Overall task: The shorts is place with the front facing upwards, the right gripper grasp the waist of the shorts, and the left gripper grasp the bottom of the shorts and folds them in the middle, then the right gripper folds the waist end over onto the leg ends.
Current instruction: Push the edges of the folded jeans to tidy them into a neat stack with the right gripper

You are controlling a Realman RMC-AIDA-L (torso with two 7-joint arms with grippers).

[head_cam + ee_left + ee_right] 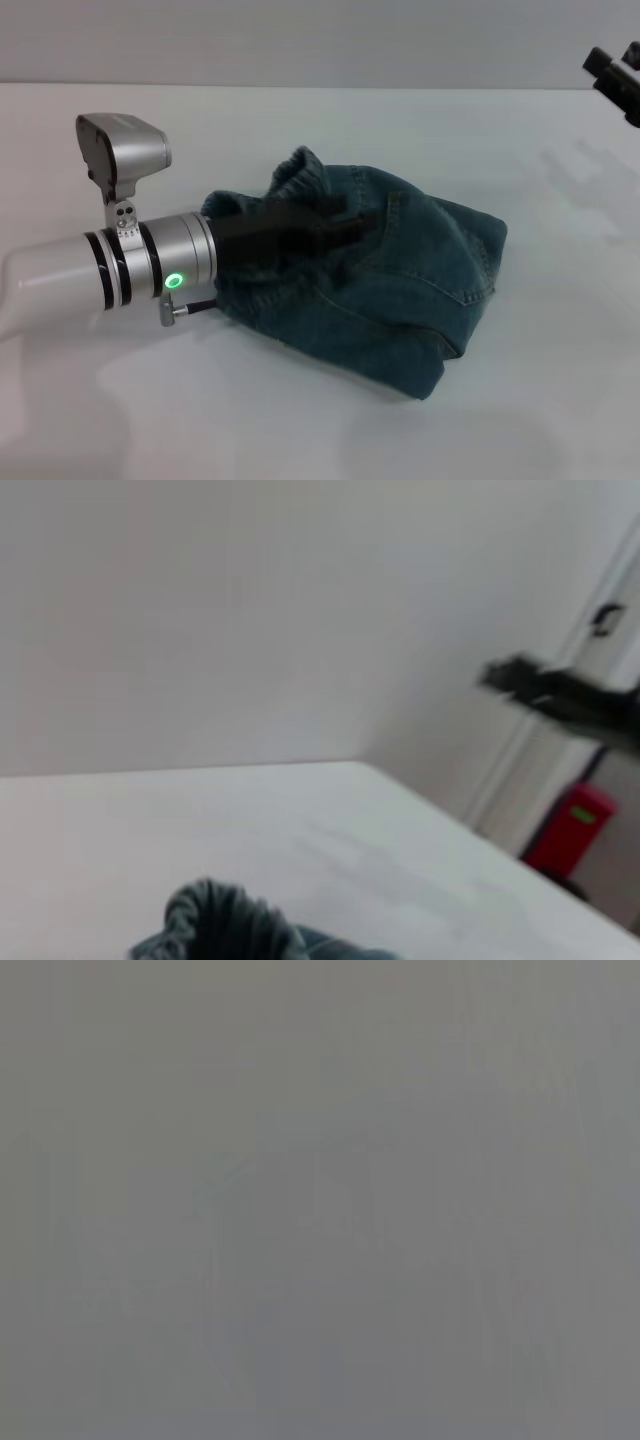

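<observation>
I see the denim shorts [390, 285] bunched mid-table [560, 400] | left gripper [345, 228] reaches in from 9 o'clock over the ruched waistband [300, 170], grip state I cannot tell | right gripper [615, 80] lifted at 2 o'clock, fingers apart | bare tabletop around the heap.

Silver wrist [175, 260], green ring light, black end effector [300, 232]

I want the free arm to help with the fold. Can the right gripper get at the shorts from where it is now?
Probably yes. The right gripper hangs off at the table's far right edge, with bare white table between it and the shorts. The left gripper lies over their other side.
</observation>
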